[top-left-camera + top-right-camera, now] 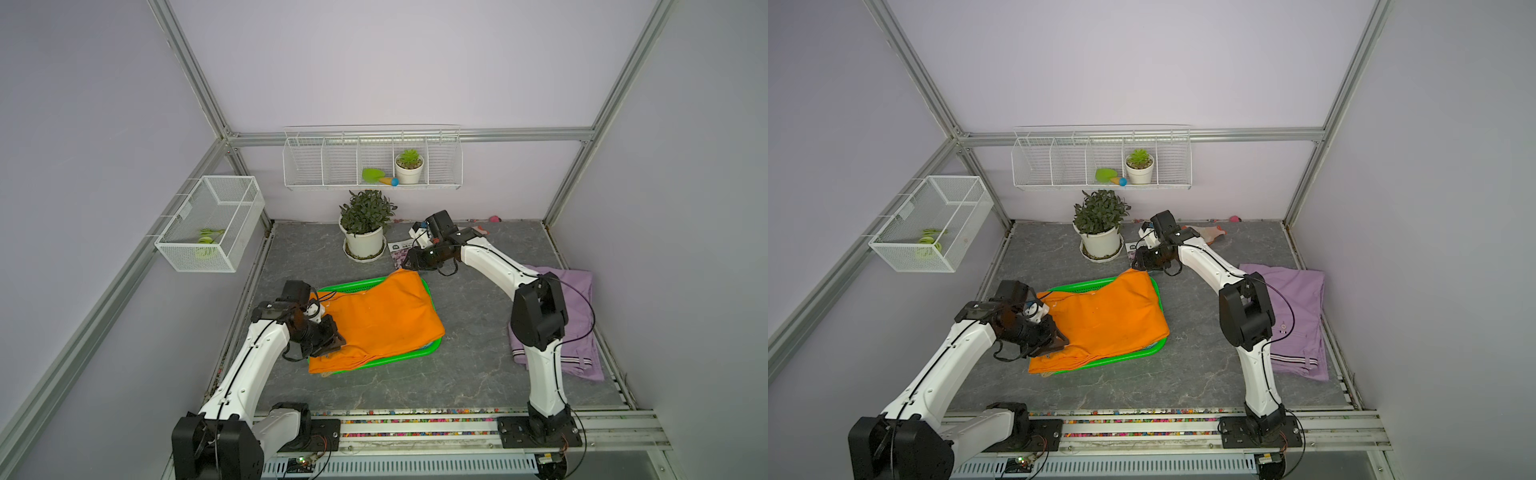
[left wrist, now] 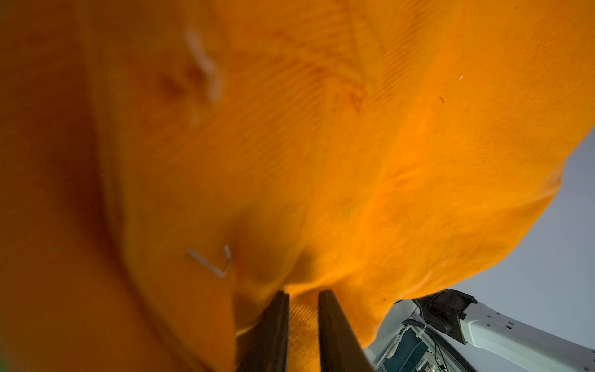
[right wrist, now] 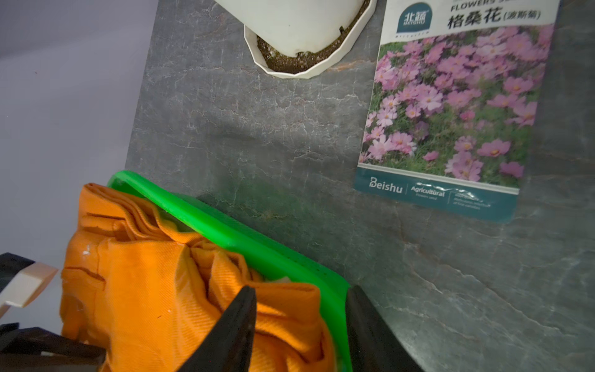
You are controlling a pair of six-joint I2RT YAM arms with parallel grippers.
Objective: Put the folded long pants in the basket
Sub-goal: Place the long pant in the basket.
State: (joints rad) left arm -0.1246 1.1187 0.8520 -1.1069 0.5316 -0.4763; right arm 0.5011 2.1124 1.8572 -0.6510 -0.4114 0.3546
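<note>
The bright orange folded pants lie spread over the green basket, overhanging its near left end. My left gripper is at their near left corner, slightly open at the orange cloth. My right gripper is at the basket's far corner, open, its jaws astride the orange cloth and the green rim. The lilac folded pants lie on the table at the right, partly behind the right arm.
A potted plant and a flower seed packet sit just behind the basket. An orange-and-white glove lies at the back. A white wire rack hangs on the back wall and a white mesh basket on the left wall.
</note>
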